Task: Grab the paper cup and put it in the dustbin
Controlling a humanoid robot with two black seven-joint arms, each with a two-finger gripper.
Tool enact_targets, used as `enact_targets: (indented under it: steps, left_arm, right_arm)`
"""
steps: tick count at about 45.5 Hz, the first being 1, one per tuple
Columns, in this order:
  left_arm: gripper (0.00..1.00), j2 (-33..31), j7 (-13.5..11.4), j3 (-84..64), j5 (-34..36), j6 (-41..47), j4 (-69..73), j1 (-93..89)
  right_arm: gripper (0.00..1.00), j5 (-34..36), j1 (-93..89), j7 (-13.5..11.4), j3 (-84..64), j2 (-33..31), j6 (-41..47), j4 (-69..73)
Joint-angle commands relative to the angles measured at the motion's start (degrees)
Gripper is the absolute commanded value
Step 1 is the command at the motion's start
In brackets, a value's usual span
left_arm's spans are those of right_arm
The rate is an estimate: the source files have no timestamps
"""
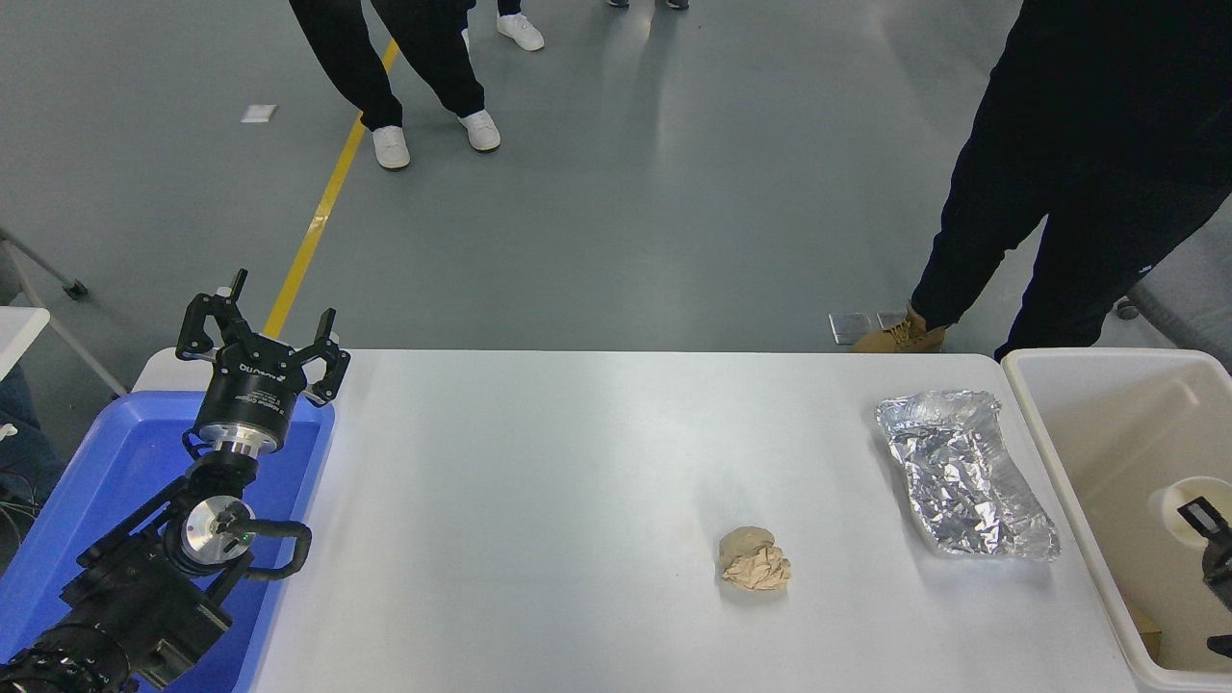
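Note:
The paper cup [1167, 507] is white and sits mouth-up inside the dustbin [1044, 404], the large cream-white tub at the table's right end. My right gripper [1205, 525] comes in from the right edge, mostly cut off. One black finger [1198, 513] lies across the cup's mouth and the gripper looks shut on the cup's rim, holding it over the bin's beige inside. My left gripper [260, 332] is open and empty, parked upright over the blue tub at the lower left.
A crumpled brown paper ball [755, 559] lies mid-table. A crinkled silver foil tray [962, 472] lies just left of the dustbin. A blue plastic tub [115, 462] stands at the table's left end. People's legs stand on the floor beyond the far edge.

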Motion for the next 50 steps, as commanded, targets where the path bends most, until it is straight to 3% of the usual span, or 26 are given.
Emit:
enact_targets:
  steps: [1, 4, 20, 29, 41, 50]
  left_arm:
    - [0.98, -0.06, 0.00, 0.00, 0.00, 0.00, -0.04, -0.04]
    - [0.98, -0.06, 0.00, 0.00, 0.00, 0.00, 0.05, -0.04]
    - [0.98, -0.06, 0.00, 0.00, 0.00, 0.00, 0.05, -0.04]
    - [0.98, -0.06, 0.00, 0.00, 0.00, 0.00, 0.05, -0.04]
    - [0.98, -0.06, 0.09, 0.09, 0.00, 0.00, 0.05, -0.04]
    - [0.98, -0.06, 0.09, 0.09, 0.00, -0.09, -0.04, -0.04]
  right_arm:
    - [0.71, 1.50, -0.12, 0.08, 0.53, 0.22, -0.73, 0.06]
    - [1.00, 1.50, 0.23, 0.08, 0.44, 0.22, -0.91, 0.14]
    - [1.00, 1.42, 11.47, 0.08, -1.22, -2.24, 0.06, 4.53]
    - [1.00, 0.63, 24.65, 0.16, -10.18, -2.59, 0.14, 12.62]
    - [1.00, 0.45, 42.67, 0.08, -28.72, 1.79, 1.72, 25.54]
    - [1.00, 0.45, 53.83, 0.08, -35.33, 7.25, 7.87, 33.53]
